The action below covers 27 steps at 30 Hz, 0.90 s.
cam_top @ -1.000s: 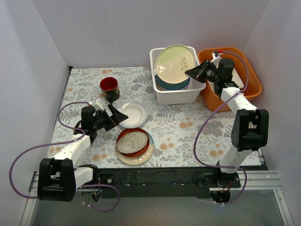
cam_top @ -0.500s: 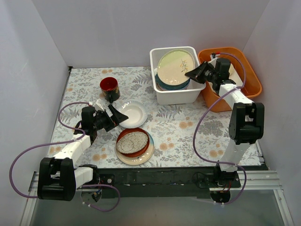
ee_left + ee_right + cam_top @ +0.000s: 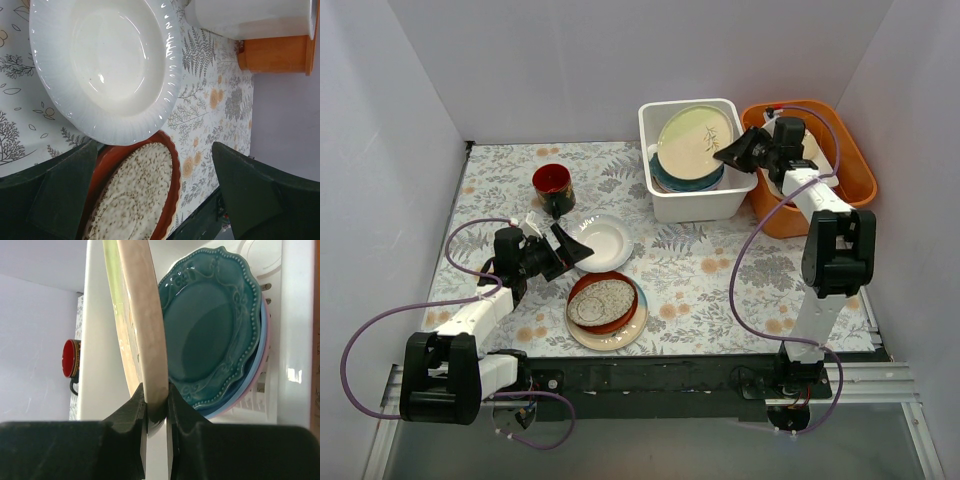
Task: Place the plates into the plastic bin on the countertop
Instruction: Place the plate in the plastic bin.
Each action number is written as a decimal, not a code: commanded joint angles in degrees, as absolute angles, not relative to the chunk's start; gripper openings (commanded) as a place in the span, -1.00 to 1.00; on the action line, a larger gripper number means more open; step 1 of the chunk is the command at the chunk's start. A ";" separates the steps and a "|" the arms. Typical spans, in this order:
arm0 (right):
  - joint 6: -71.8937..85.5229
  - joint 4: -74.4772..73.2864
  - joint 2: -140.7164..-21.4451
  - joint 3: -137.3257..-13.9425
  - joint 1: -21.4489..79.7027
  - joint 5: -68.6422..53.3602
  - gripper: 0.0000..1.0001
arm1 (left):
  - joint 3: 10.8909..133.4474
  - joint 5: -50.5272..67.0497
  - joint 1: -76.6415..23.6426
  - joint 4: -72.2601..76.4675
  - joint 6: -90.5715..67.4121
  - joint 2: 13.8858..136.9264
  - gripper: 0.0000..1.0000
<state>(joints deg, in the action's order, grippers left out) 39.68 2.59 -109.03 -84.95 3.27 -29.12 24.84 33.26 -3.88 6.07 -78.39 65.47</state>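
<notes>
My right gripper (image 3: 725,157) is shut on the rim of a pale cream plate (image 3: 694,142) with a leaf print and holds it tilted over the white plastic bin (image 3: 700,205). In the right wrist view the fingers (image 3: 137,407) pinch that plate's edge (image 3: 150,340) above the teal plate (image 3: 215,325), which lies on light blue (image 3: 252,375) and pink-rimmed plates. My left gripper (image 3: 575,245) is open and empty beside a white ribbed plate (image 3: 603,241) on the countertop (image 3: 710,270). A red-brown plate with a speckled oval dish (image 3: 603,303) sits on a cream-and-blue plate (image 3: 620,338).
A small dark-red cup (image 3: 553,185) stands at the back left. An orange tub (image 3: 840,170) sits right of the bin, under my right arm. White walls close in the left, back and right sides.
My right gripper has lowered the pale cream plate a little deeper into the bin, and its arm has drawn back. The left arm has not moved.
</notes>
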 commanded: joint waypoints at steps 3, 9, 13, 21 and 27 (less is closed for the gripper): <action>36.93 5.02 -110.91 -93.16 4.48 -29.98 -0.97 | 24.43 34.10 -3.96 7.03 -77.70 65.30 0.96; 35.42 1.41 -113.38 -96.50 4.83 -29.53 -0.97 | 24.52 34.28 -3.96 7.29 -77.61 66.01 0.96; 34.89 0.18 -114.69 -97.90 5.27 -29.97 -0.97 | 24.52 34.19 -3.96 7.29 -77.61 65.92 0.96; 33.58 -3.07 -116.81 -100.02 5.98 -29.53 -0.96 | 24.52 34.19 -4.04 7.12 -77.61 66.00 0.96; 31.99 -5.27 -117.51 -101.51 6.42 -28.74 -0.94 | 24.43 34.37 -4.04 7.38 -77.61 66.09 0.96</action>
<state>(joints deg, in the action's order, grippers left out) 34.02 -8.19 -118.50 -96.86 5.37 -27.16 24.77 33.56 -3.88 6.46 -78.39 66.26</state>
